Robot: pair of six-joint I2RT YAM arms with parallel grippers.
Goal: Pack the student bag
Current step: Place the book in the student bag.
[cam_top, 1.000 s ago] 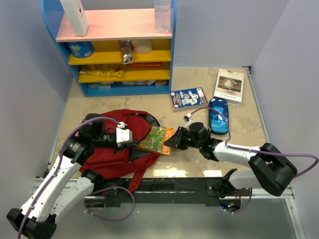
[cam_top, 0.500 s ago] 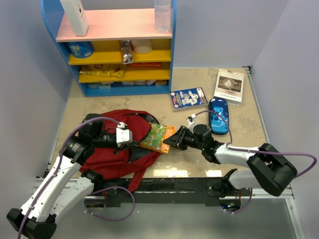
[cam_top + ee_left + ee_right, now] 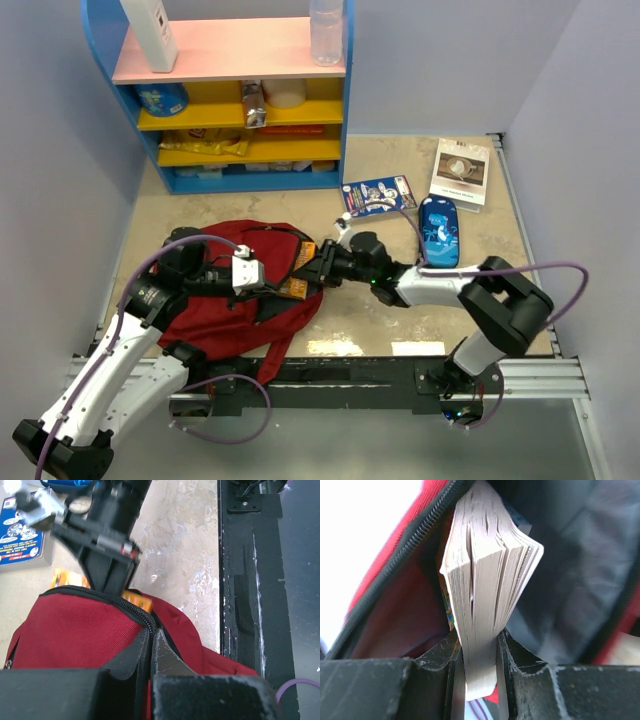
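The student bag (image 3: 225, 305), a dark red backpack, lies on the table in front of the left arm with its opening facing right. My left gripper (image 3: 151, 639) is shut on the bag's zipper edge (image 3: 115, 603) and holds the mouth up. My right gripper (image 3: 322, 268) is shut on an orange and green book (image 3: 294, 289), most of which is inside the opening. In the right wrist view the book's page edges (image 3: 487, 575) stand between my fingers (image 3: 442, 655), with the bag's dark lining (image 3: 580, 555) around them. The left wrist view shows the right gripper (image 3: 107, 555) at the bag's mouth.
A blue pencil case (image 3: 438, 232), a blue book (image 3: 378, 196) and a white and brown book (image 3: 461, 172) lie on the table to the right. A blue shelf unit (image 3: 240, 100) with bottles and packets stands at the back. The black base rail (image 3: 350, 375) runs along the near edge.
My right gripper has moved left with the book, which has gone from lying at the bag's mouth to mostly inside it. The left arm has not moved.
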